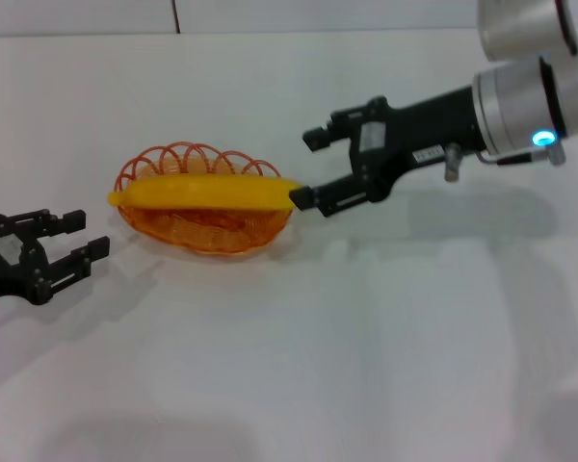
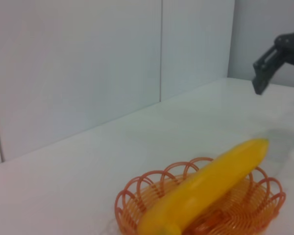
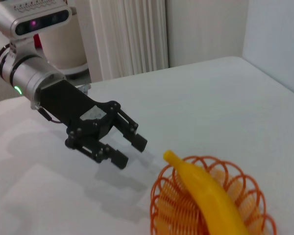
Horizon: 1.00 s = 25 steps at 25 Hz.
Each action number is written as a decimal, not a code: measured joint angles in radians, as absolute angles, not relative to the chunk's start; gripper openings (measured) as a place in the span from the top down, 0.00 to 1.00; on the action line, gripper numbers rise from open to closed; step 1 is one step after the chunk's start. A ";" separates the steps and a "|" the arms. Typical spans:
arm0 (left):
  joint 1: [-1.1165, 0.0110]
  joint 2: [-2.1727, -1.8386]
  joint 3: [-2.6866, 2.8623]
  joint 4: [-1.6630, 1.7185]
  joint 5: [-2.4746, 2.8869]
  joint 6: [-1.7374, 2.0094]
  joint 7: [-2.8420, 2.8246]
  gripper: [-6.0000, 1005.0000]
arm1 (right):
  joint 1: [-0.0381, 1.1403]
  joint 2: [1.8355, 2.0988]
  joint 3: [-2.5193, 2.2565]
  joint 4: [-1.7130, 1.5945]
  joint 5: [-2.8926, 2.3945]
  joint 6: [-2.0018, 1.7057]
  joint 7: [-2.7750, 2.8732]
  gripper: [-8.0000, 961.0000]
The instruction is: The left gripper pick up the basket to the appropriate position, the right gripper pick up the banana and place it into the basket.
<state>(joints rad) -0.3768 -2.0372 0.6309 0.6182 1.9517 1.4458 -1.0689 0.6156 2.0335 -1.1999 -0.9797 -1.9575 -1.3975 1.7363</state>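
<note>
Yellow banana (image 1: 207, 192) lies across the orange basket (image 1: 208, 227) toward the worktop's far edge; right gripper (image 1: 308, 169) spread wide beside its tip; left gripper (image 1: 82, 234) apart near the left edge

- Banana (image 2: 206, 188): near end cut off by the lower edge of the left wrist view; in the right wrist view the banana (image 3: 210, 196) runs out of the bottom edge.
- Basket (image 2: 264, 205): base cropped in the left wrist view; woven floor largely hidden under the banana in the head view.
- Right gripper (image 2: 269, 68): only one finger and part of the body show in the left wrist view.
- Left gripper (image 1: 63, 245): forearm cut off at the head view's left edge.
</note>
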 joint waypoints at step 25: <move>-0.386 -2.039 0.630 0.618 1.948 1.446 -1.060 0.53 | 0.504 2.032 -0.929 -0.589 -1.877 -1.408 1.374 0.13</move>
<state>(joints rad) -0.3860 -2.0386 0.6299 0.6182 1.9480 1.4464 -1.0599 0.5040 2.0316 -0.9291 -0.5888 -1.8768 -1.4080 1.3735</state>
